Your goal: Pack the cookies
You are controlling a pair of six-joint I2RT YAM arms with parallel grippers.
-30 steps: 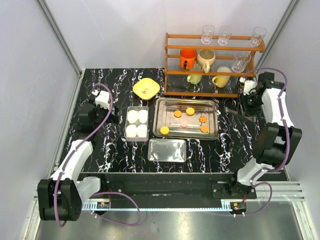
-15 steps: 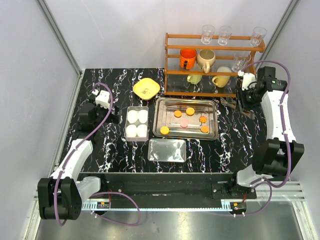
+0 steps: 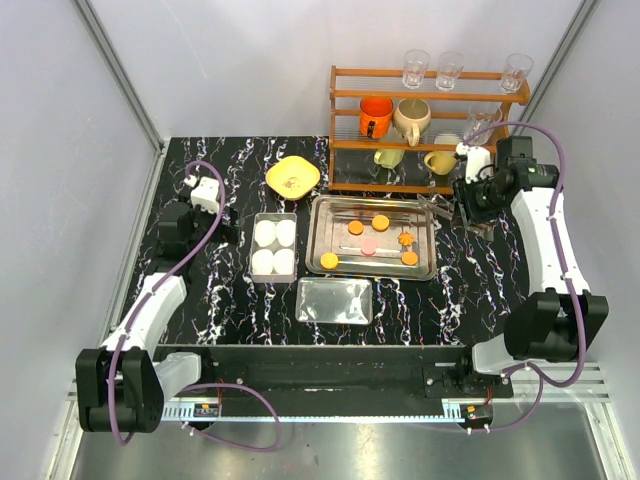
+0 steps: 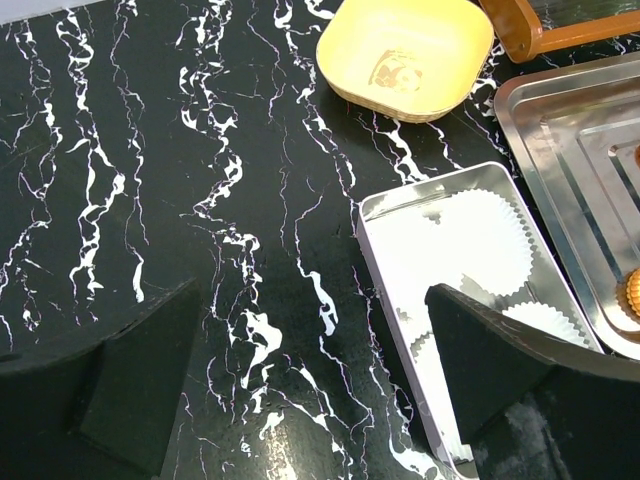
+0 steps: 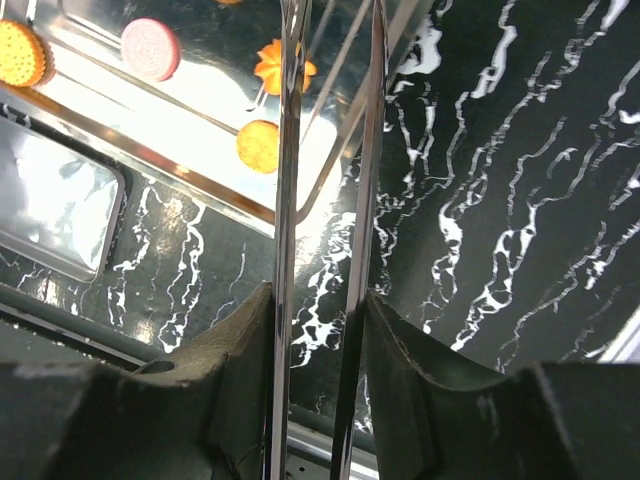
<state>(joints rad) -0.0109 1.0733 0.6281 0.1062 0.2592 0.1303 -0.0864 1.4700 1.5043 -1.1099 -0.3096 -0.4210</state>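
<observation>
Several cookies lie on a steel tray (image 3: 325, 215): orange ones (image 3: 381, 221) and one pink one (image 3: 368, 245). The right wrist view shows the pink cookie (image 5: 150, 48) and orange cookies (image 5: 258, 145) on that tray (image 5: 150, 115). My right gripper (image 3: 468, 195) (image 5: 318, 310) holds metal tongs (image 5: 287, 150), whose arms point left over the tray's right edge. My left gripper (image 3: 226, 237) (image 4: 310, 340) is open and empty, just left of a tin (image 3: 257, 240) (image 4: 375, 260) that holds white paper cups (image 3: 274, 247).
A flat steel lid or tin (image 3: 335, 300) lies in front of the tray. A yellow bowl (image 3: 293, 176) sits behind the cup tin. A wooden rack (image 3: 430, 100) with mugs and glasses stands at the back right, close to my right arm.
My right arm has swung left from the table's right edge toward the tray, carrying the tongs. The left arm has barely moved.
</observation>
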